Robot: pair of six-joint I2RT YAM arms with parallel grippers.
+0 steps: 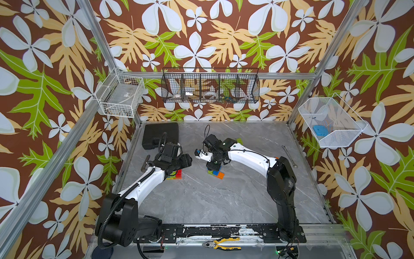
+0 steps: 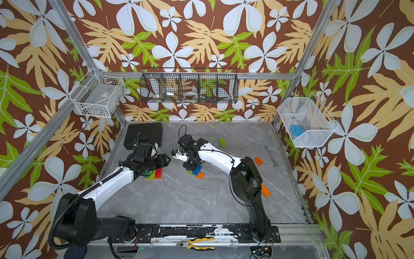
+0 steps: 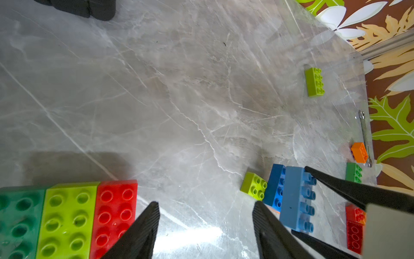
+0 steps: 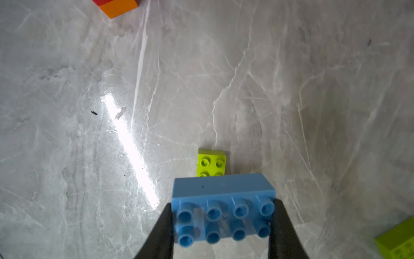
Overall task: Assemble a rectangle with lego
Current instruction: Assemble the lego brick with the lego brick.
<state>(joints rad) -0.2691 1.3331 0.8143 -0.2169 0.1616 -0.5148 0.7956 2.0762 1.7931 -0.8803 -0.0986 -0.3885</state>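
Three abutted bricks (image 3: 67, 219) start the rectangle. Right pincer (image 4: 224, 216) clamps a blue brick (image 4: 224, 190); left pincer (image 3: 206, 204) released, empty. Lime brick (image 3: 314, 81) lies loose.

floral wallpaper walls (image 1: 201, 44), grey marble tabletop (image 1: 201, 201), 3 wire baskets (image 1: 121, 96), aluminium frame (image 1: 99, 38).

Feed looks good on my end: bright, even light from overhead, both top views sharp, only soft shadows on the marble bench (image 1: 224, 201). It's shiny though: there's a long white glare streak in the right wrist view and a fainter patch in the left one. Wrist views bow at the edges and go soft there. The lime brick (image 4: 396, 244) in the corner is mush, while the light blue brick (image 4: 224, 190) is fairly crisp.
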